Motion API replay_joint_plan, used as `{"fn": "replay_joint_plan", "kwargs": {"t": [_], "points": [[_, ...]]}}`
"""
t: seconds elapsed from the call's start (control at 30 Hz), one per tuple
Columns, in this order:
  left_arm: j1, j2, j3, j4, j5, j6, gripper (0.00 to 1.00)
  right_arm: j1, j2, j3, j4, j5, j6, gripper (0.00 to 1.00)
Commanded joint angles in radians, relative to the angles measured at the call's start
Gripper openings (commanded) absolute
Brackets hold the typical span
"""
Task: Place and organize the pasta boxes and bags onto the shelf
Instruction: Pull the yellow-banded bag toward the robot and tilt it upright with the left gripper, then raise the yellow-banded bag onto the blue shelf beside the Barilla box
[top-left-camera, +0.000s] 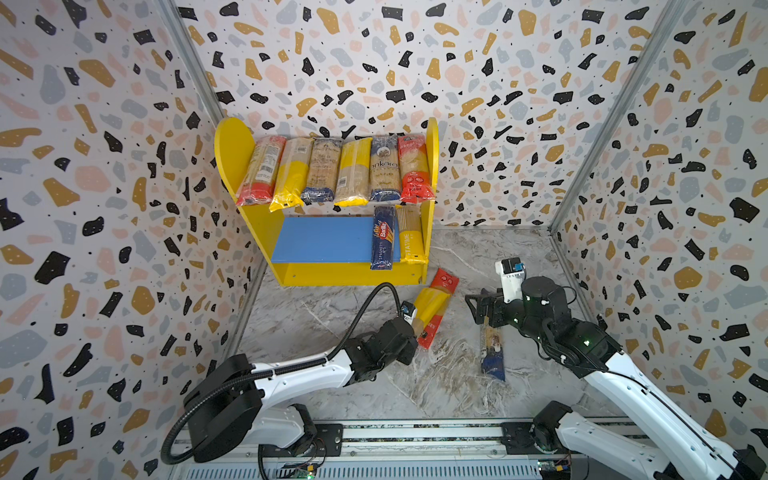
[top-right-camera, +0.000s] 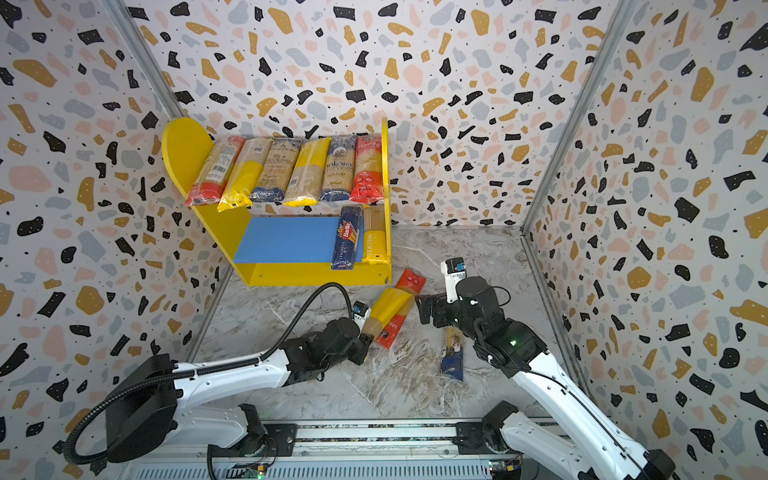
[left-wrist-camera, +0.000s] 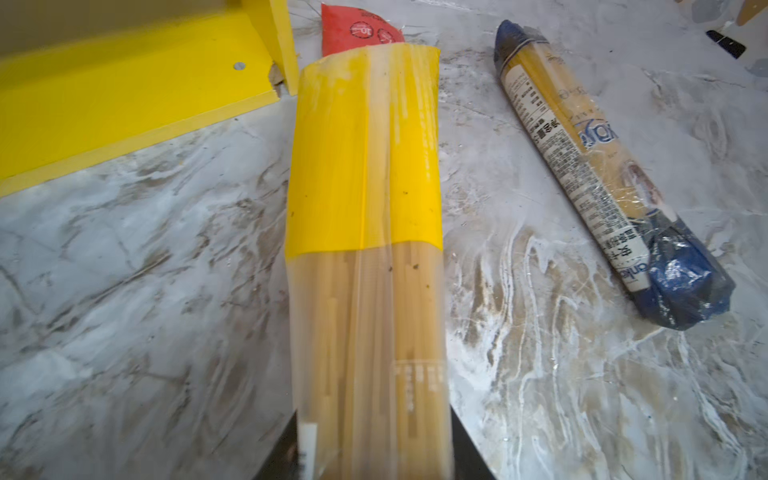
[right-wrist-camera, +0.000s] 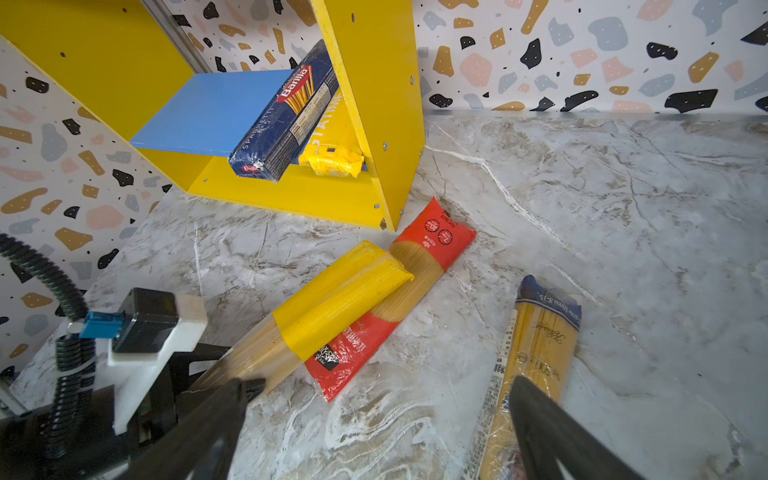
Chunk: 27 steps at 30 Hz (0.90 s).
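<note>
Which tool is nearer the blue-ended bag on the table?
Right. The right tool hangs open by the far end of the blue-ended bag; the left tool grips the yellow bag, farther away.

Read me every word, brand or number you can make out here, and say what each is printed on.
"Barilla": dark blue box on the blue lower board.
"SPAGHETTI": the same box.
"STATIME", as far as it reads: yellow bag beside that box.
"ankara": dark blue bag, second from right in the top row.
"10": red bag on the table.
"500": blue-ended bag on the table.
Too small or blurred: labels, barcodes and the yellow-banded bag's fine print.
</note>
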Motion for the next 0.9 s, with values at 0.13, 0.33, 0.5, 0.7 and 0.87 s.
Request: {"fn": "replay_joint_plan", "kwargs": {"t": [0.13, 0.33, 0.5, 0.7, 0.87], "points": [[0.003, -0.174, 0.0, 0.026, -0.107, 0.015, 0.0, -0.004, 0.041, 0.084, 0.029, -0.026, -0.028, 0.99], [0.004, -0.308, -0.026, -0.071, -0.168, -0.01, 0.0, -0.003, 0.082, 0.112, 0.06, -0.054, -0.042, 0.99], [0.003, -0.424, -0.038, -0.139, -0.194, -0.031, 0.0, -0.004, 0.119, 0.144, 0.073, -0.075, -0.055, 0.99], [0.004, -0.538, -0.026, -0.198, -0.206, -0.045, 0.0, -0.002, 0.151, 0.174, 0.083, -0.095, -0.067, 0.99], [0.003, -0.591, 0.018, -0.255, -0.227, -0.041, 0.0, -0.002, 0.155, 0.186, 0.086, -0.103, -0.07, 0.99]]}}
